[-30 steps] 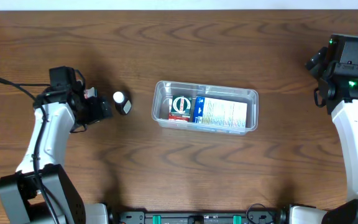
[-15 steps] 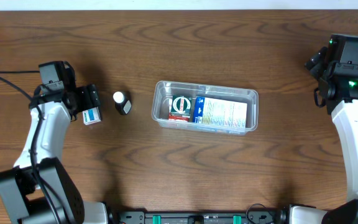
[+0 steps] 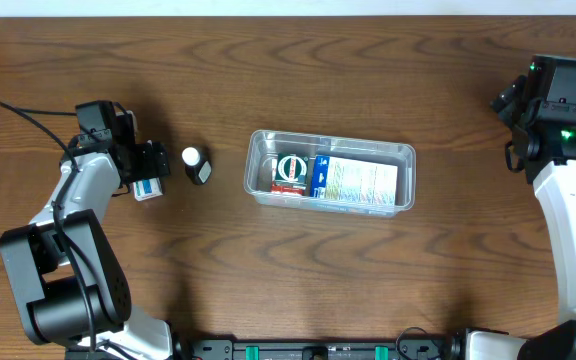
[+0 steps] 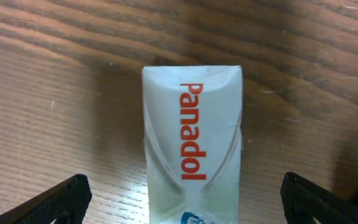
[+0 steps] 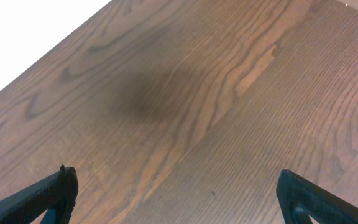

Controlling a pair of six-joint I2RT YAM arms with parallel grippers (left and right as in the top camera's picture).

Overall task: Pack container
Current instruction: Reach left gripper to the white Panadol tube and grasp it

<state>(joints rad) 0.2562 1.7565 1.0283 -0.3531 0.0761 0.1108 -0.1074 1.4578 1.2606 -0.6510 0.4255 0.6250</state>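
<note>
Left gripper (image 4: 186, 196), spread wide, straddled the Panadol box (image 4: 191, 143) without clamping it. I judged it best to centre, then squeeze the long sides. The container (image 3: 404, 152) sat mid-table, well apart. Right gripper (image 5: 176, 196) also gaped, empty.

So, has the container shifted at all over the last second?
No. The container keeps the same place on the table, its gap to the small bottle unchanged.

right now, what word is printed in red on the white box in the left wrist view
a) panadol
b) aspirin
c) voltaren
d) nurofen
a, the white box lying on the wooden table reads Panadol in red letters along its top face.
</note>
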